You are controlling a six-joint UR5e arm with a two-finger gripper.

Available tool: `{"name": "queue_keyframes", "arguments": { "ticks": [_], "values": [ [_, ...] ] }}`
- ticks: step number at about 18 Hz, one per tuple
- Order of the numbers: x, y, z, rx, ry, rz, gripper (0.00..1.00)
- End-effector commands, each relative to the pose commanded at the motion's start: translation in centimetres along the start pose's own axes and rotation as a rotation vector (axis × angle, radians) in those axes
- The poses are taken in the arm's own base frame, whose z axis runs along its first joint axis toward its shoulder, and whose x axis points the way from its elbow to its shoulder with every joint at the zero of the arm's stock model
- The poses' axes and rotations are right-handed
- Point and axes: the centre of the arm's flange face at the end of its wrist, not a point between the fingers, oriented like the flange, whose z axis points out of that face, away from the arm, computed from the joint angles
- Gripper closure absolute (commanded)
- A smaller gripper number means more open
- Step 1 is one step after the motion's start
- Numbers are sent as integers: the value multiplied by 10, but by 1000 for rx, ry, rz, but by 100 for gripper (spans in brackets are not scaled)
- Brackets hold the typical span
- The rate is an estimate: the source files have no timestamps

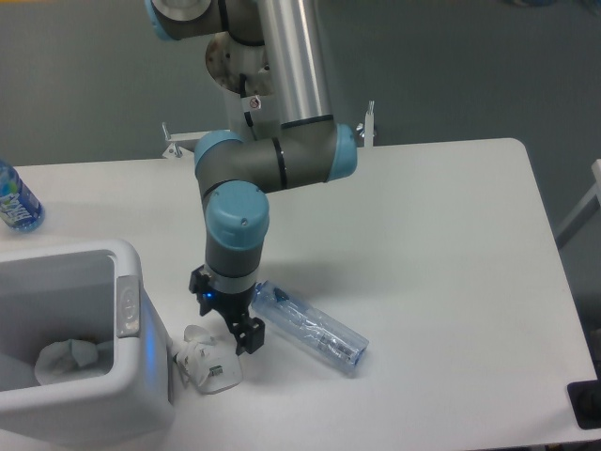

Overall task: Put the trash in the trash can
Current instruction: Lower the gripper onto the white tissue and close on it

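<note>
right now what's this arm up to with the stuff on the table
The arm's tool hangs low over the table, between the crumpled white wad and the cap end of the clear bottle, its fingers spread and holding nothing. Both pieces lie on the table beside the white trash can, which already has a white wad inside. A blue-labelled bottle stands at the far left edge.
</note>
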Motion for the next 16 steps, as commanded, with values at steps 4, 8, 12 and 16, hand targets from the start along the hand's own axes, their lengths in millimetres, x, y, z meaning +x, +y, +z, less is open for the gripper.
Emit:
{"name": "queue_keyframes", "arguments": {
  "ticks": [4, 8, 12, 16],
  "values": [
    [8, -5, 9, 4, -4, 17, 0],
    [10, -5, 17, -3, 9, 17, 0],
    [11, -6, 23, -9, 13, 15, 0],
    [11, -7, 22, -10, 11, -15, 9]
  ]
}}
